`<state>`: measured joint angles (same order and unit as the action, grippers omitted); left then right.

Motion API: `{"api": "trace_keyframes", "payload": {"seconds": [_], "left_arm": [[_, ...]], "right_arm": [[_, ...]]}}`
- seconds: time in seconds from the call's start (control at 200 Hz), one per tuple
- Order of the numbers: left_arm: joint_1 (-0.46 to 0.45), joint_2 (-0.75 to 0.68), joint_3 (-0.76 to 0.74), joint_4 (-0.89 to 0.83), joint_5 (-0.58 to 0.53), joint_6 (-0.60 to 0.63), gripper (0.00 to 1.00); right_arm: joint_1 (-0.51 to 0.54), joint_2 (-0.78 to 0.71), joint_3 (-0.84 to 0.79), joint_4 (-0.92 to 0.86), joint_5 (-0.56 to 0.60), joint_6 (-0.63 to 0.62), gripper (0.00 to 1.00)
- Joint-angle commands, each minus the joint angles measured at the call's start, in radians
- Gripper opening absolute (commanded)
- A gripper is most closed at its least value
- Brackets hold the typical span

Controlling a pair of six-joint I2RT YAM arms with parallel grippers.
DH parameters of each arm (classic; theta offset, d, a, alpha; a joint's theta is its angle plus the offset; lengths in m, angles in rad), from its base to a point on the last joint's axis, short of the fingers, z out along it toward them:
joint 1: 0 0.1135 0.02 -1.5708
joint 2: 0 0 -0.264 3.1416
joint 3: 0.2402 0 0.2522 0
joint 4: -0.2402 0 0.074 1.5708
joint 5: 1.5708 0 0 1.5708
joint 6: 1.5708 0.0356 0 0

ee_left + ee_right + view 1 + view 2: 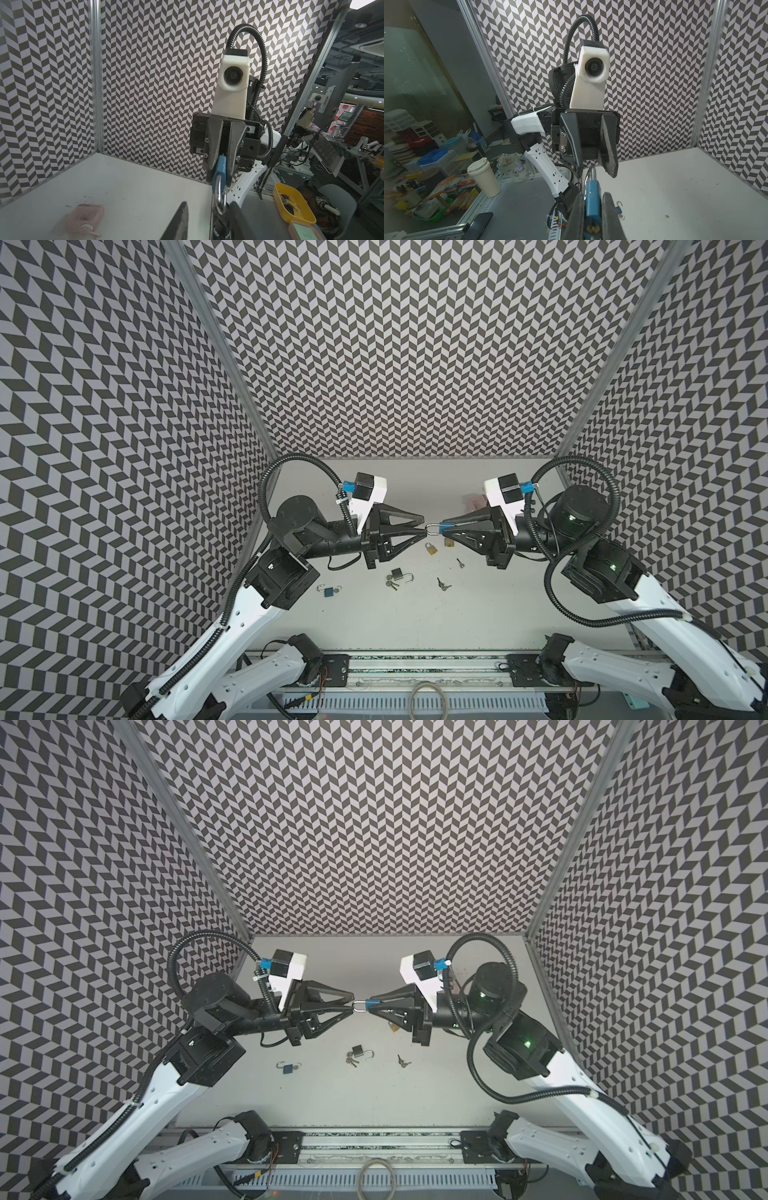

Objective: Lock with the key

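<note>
Chevron-patterned walls close in three sides, with a pale grey table [374, 622] below. Both arms are raised off it, their grippers level and nose to nose at mid-frame in both top views.

Left arm: rises from the lower left corner, bends left of centre, and the forearm runs flat toward the right. Left gripper [423, 525] has its jaws parted with a clear gap between the fingers. Its lower fingertip [420, 533] sits right at the shackle [432, 528]; contact not certain. The right wrist view shows this gripper head-on, with two fingers apart and the shackle loop just below the gap, clamped by neither.

Right arm: mirrored pose, up from the lower right corner, forearm flat toward the left. Right gripper [369, 1005] is pinched tight on the body of the held blue padlock [592, 198], shackle pointing at the left gripper. The padlock hangs in mid-air above the table at frame centre. Shackle latched or not: cannot tell.

Keys lie on the table:
- key bunch [392, 585], just below centre, beside a black padlock [399, 573] with its shackle swung open
- key pair [442, 584], right of the bunch
- single key [460, 563], further up and right

Brass padlock [432, 548] lies just below the gripper tips in frame. Second blue padlock [329, 592], shackle open, lies left of the bunch near the left arm.
</note>
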<state>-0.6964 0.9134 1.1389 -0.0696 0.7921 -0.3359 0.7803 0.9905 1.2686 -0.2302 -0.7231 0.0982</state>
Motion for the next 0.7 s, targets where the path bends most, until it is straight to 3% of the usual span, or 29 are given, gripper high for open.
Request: {"api": "trace_keyframes", "payload": {"seconds": [0.0,0.155,0.426,0.516,0.611,0.696], "left_arm": [[-0.005,-0.007,0.01,0.013,0.049,0.012,0.35],[-0.004,-0.005,0.015,0.022,0.062,0.008,0.36],[-0.004,-0.007,0.012,0.019,0.062,0.012,0.12],[-0.005,-0.01,0.009,0.013,0.059,0.015,0.12],[-0.005,-0.011,0.008,0.021,0.071,0.013,0.29],[-0.005,-0.01,0.006,0.03,0.078,0.006,0.29]], "right_arm": [[-0.006,0.007,0.028,0.038,-0.038,0.008,0.0],[-0.006,0.019,0.029,0.038,-0.043,0.009,0.0],[-0.006,0.01,0.017,0.053,-0.038,0.017,0.0],[-0.007,0.004,0.014,0.056,-0.033,0.018,0.0],[-0.007,-0.002,0.012,0.059,-0.035,0.02,0.0],[-0.007,-0.005,0.011,0.064,-0.039,0.022,0.0]]}}
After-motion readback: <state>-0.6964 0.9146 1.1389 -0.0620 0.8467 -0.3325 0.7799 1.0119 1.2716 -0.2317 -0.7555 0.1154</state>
